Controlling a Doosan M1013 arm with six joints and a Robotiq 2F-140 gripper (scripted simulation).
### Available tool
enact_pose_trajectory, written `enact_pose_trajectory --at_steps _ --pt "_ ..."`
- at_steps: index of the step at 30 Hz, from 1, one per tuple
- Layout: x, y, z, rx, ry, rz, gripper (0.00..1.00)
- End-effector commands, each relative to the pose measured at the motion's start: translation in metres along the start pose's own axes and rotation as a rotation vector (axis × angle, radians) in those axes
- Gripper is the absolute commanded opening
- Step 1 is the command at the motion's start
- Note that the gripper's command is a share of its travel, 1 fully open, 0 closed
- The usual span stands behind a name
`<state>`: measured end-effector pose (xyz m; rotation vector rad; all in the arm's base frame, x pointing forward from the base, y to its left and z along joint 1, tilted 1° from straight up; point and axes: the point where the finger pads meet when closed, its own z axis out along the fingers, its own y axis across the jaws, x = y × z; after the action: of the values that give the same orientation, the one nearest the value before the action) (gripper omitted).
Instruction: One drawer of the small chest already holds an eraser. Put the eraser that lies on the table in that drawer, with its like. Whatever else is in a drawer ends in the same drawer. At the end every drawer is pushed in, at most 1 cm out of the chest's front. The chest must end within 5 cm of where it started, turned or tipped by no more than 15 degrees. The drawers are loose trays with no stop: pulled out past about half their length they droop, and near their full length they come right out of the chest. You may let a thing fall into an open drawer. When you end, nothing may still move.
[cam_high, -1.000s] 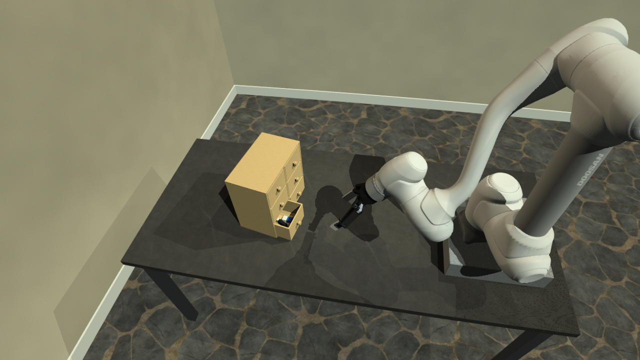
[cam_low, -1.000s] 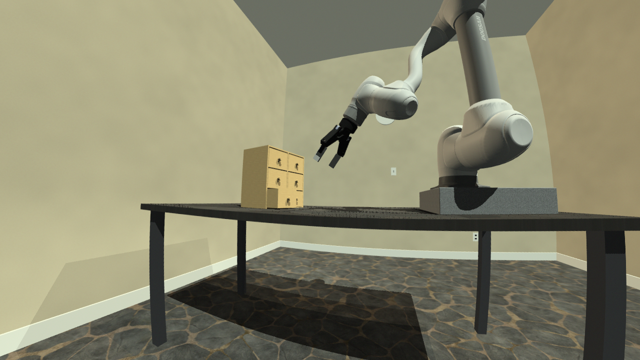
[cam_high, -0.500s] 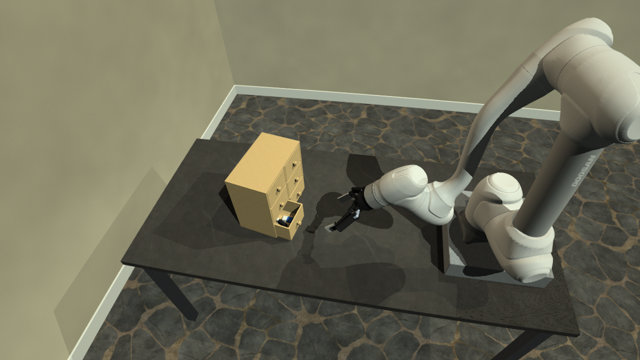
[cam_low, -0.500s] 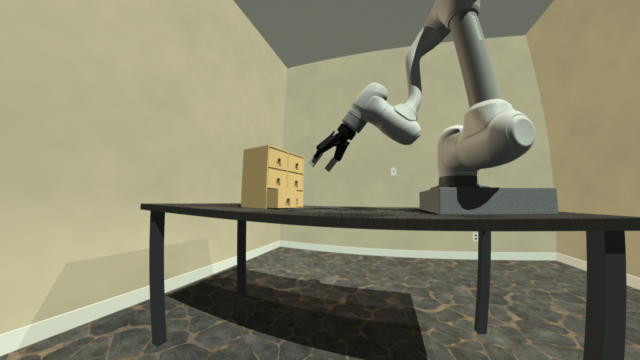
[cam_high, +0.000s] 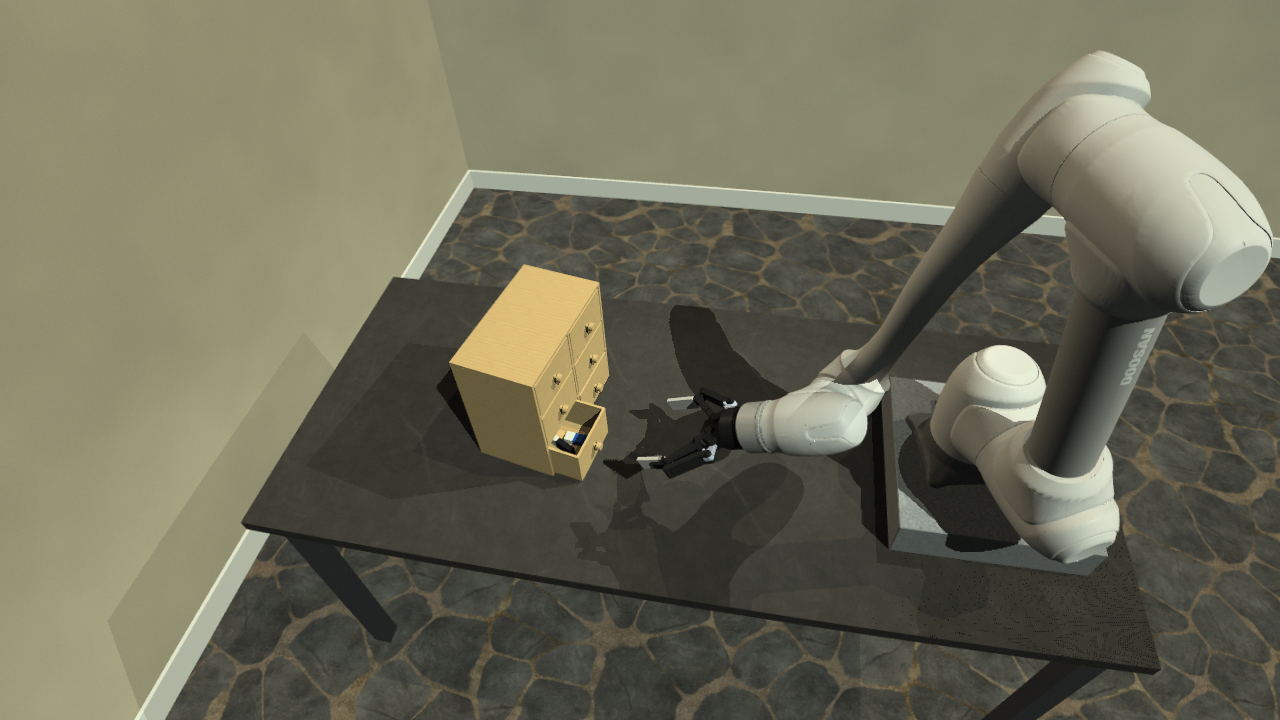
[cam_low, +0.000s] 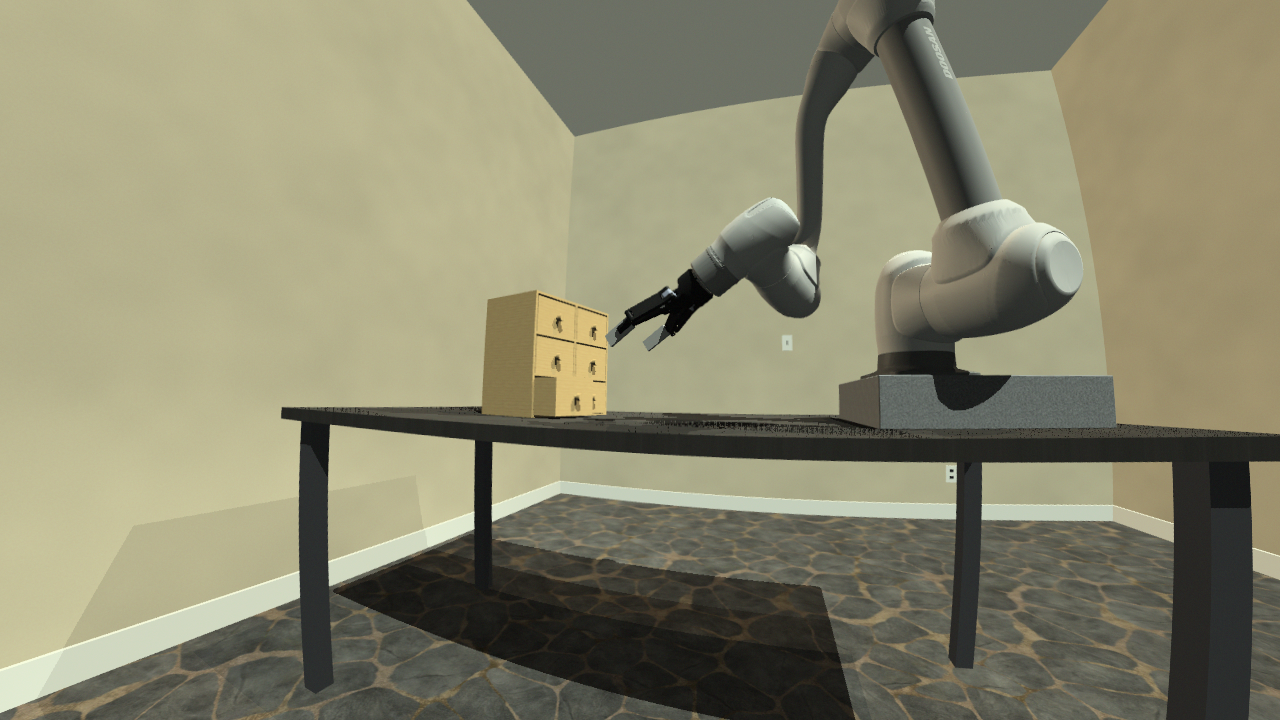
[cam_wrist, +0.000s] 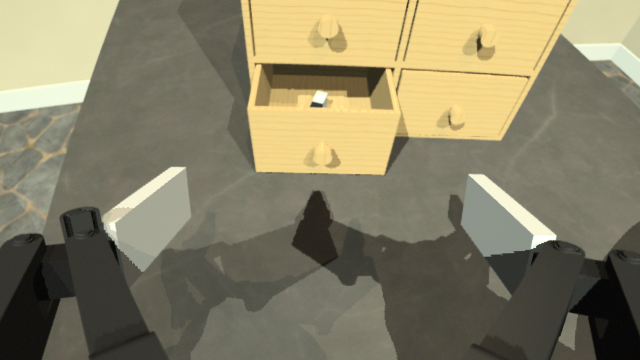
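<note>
Stone-patterned flooring surrounds a dark table (cam_high: 429, 501) (cam_low: 716, 440) (cam_wrist: 150, 125) where the gripper (cam_high: 664, 433) (cam_low: 632, 340) (cam_wrist: 325, 196), spread wide and holding nothing, faces the chest (cam_high: 510, 358) (cam_low: 510, 358) (cam_wrist: 450, 105). Ahead, centered between its fingers, juts the open bottom drawer (cam_high: 567, 460) (cam_low: 565, 396) (cam_wrist: 285, 137), a blue-and-white eraser (cam_high: 575, 437) (cam_wrist: 319, 99) inside.

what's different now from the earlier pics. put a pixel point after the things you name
The gripper (cam_high: 665, 431) (cam_low: 635, 338) (cam_wrist: 325, 196) moved down and closer to the chest (cam_high: 501, 331) (cam_low: 510, 358) (cam_wrist: 450, 85), tilting flatter. Nothing was visibly grasped or released. Unchanged: gripper open, chest in place, lower drawer (cam_high: 572, 463) (cam_low: 562, 402) (cam_wrist: 285, 137) pulled out.
</note>
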<state>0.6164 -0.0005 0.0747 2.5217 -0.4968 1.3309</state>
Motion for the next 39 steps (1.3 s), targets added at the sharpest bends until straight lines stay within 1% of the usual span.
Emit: enact_pose_trajectory --at_steps 1,9,10,33,39 --pt "-0.0074 0.0052 0.0061 0.059 0.208 0.026 1.00" --pt "-0.0079 0.0049 0.0077 0.060 0.224 0.027 1.00" --pt "-0.0079 0.0049 0.0077 0.060 0.224 0.027 0.00" --pt "-0.0079 0.0049 0.0079 0.060 0.224 0.027 0.00" --pt "-0.0113 0.0044 0.0154 0.060 0.224 0.027 0.00"
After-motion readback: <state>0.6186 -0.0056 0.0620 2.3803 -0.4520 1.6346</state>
